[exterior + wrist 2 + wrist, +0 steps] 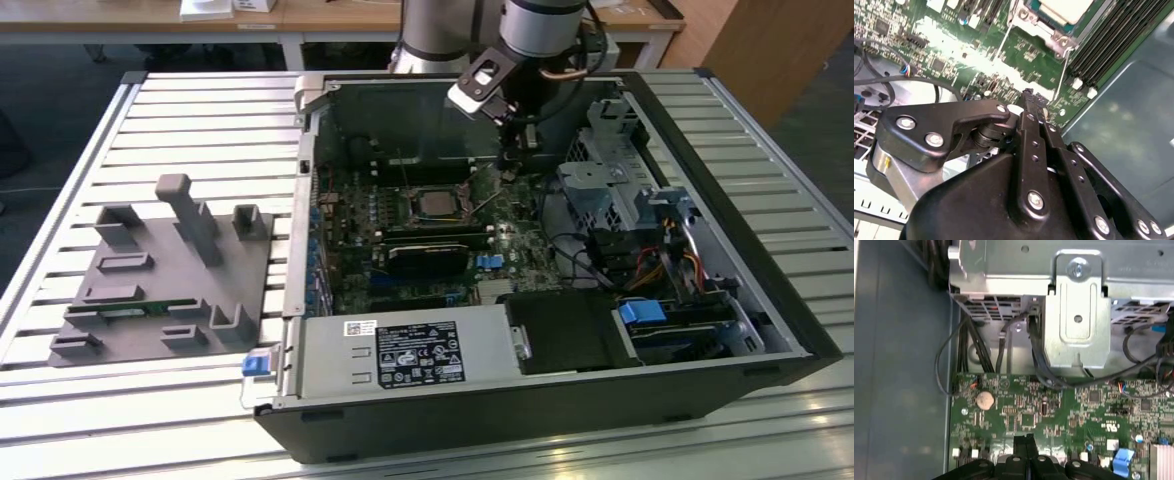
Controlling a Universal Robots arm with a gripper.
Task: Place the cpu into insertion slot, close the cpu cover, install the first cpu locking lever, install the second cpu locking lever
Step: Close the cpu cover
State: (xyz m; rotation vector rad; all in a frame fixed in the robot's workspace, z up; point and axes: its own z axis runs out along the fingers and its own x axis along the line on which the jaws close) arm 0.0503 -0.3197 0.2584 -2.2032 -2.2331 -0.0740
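The cpu [435,203] shows its pale metal face inside the insertion slot [404,206] in the middle of the motherboard. In the second wrist view the cpu [1064,7] lies under the silvery cpu cover [1050,34], which looks flat over it. A thin wire locking lever [1062,70] runs from the socket's corner toward my fingertips, and another lever [1005,32] runs along the socket's other side. My gripper [511,170] hangs just to the exterior view's right of the socket, close to the raised lever [497,195]. Its fingers [1019,442] are shut with nothing between them.
A grey fixture plate [160,270] with upright pegs lies at the exterior view's left, outside the case. Inside the case are the power supply [400,355], a metal drive cage [601,190] with cables [1034,355], and long black memory slots [1109,40] beside the socket.
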